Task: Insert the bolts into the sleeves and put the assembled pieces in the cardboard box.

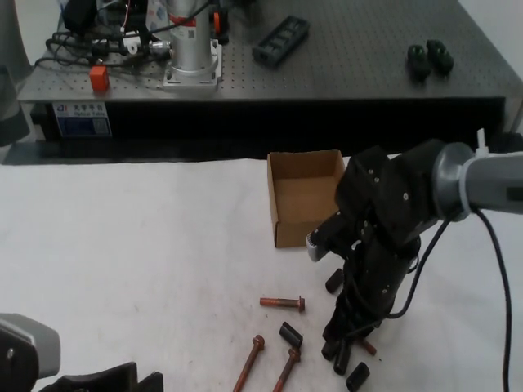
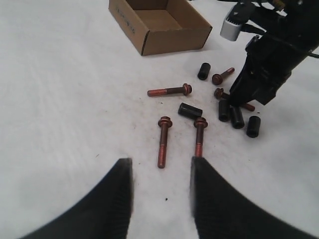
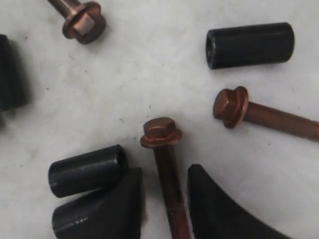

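Several copper bolts and short black sleeves lie loose on the white cloth in front of the open cardboard box (image 1: 298, 233) (image 2: 172, 37). My right gripper (image 1: 347, 339) (image 3: 165, 174) is down among them. It is open, and its fingers (image 3: 117, 209) straddle the shank of one bolt (image 3: 162, 134) with a thin gap on each side. A sleeve (image 3: 87, 169) lies against one finger. Another bolt (image 3: 259, 114) and sleeve (image 3: 249, 45) lie just beyond. My left gripper (image 1: 135, 382) (image 2: 162, 194) is open and holds nothing, close to the near edge, facing two parallel bolts (image 2: 163, 142).
A raised perforated metal bench (image 1: 343, 57) with cables, a metal post and black parts runs behind the box. A cable (image 1: 498, 269) hangs from the right arm. Bare white cloth spreads to the left of the parts.
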